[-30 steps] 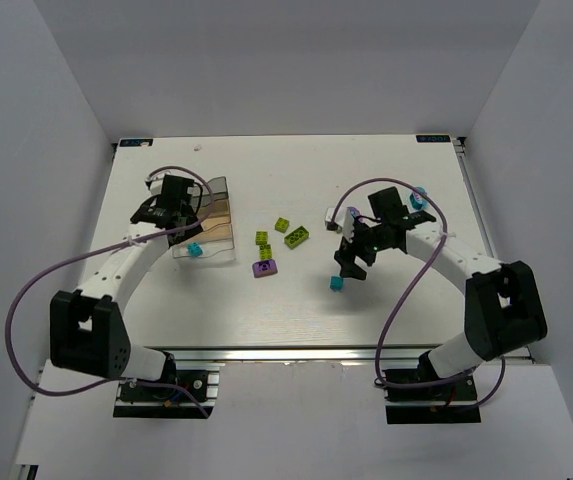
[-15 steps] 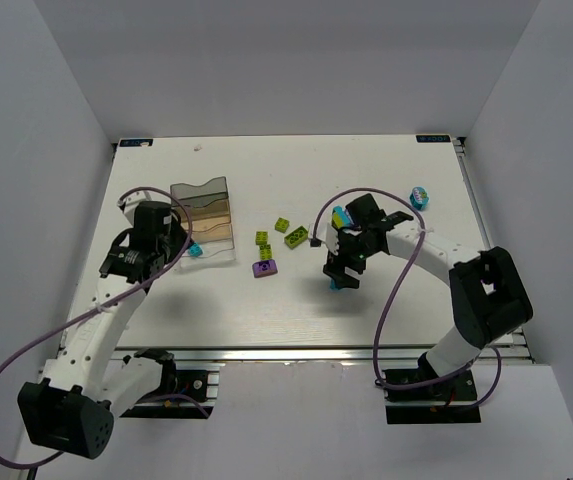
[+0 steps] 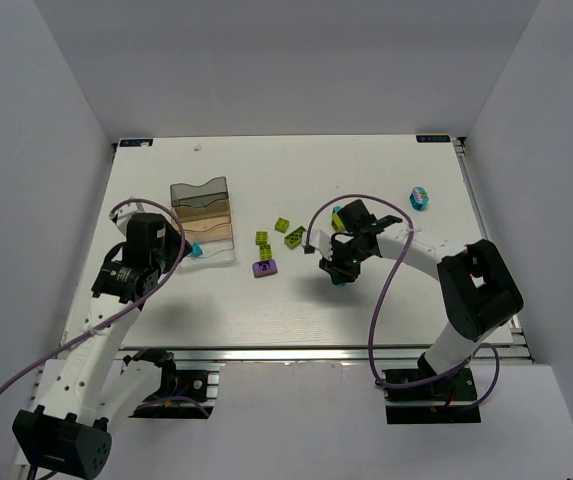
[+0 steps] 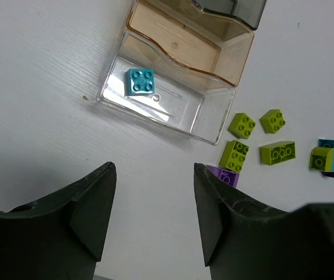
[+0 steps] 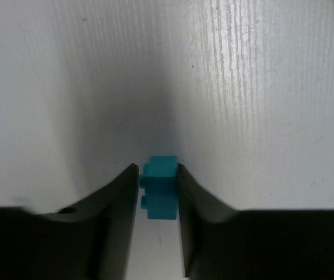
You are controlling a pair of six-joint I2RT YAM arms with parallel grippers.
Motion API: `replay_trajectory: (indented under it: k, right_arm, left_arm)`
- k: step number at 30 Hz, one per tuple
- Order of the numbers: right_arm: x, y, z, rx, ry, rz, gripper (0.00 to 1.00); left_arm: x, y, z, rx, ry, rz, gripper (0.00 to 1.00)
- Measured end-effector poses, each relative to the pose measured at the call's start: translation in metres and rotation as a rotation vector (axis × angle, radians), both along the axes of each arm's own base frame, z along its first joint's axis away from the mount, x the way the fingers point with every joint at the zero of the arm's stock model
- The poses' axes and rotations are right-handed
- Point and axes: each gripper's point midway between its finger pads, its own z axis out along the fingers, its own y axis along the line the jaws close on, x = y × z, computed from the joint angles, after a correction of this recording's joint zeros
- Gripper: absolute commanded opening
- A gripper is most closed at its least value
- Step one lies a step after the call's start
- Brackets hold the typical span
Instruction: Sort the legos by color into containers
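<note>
My right gripper (image 5: pixel 158 192) is down at the table, shut on a teal lego (image 5: pixel 160 185) with a finger pressed to each side; from above that gripper (image 3: pixel 341 272) is right of centre. My left gripper (image 4: pixel 152 216) hangs open and empty above bare table, near-left of the containers (image 4: pixel 213 116). One teal lego (image 4: pixel 140 81) lies in the clear tray. The amber tray (image 4: pixel 184 41) and the grey tray (image 4: pixel 236 9) behind it show nothing inside. Several lime legos (image 4: pixel 241 125) and a purple one (image 4: pixel 228 175) lie right of the trays.
A stacked teal, lime and purple piece (image 4: pixel 329 160) lies by the right arm. Another teal lego (image 3: pixel 420 197) sits near the table's right edge. The trays (image 3: pixel 204 213) stand at the left, with white walls around the table.
The right gripper came down and closed on the teal lego. The left arm pulled back from the trays toward the near left, its jaws widening.
</note>
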Motion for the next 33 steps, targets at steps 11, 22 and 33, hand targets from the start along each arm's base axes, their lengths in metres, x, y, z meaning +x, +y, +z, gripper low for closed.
replay_trajectory:
  k: [11,22,33]
  right_arm:
    - [-0.008,0.021,0.027,0.082,0.047,0.064,0.0]
    - [0.022,0.198,0.177,0.545,-0.057,0.159,0.0]
    - [0.057,0.3,0.094,0.568,0.098,-0.044,0.06]
  left_arm:
    - [-0.016,0.005,0.031,-0.044,-0.14,0.029,0.69]
    - [-0.019,0.008,0.046,-0.065,-0.225,0.042,0.69]
    - [-0.031,0.008,0.041,-0.114,-0.241,0.068,0.69]
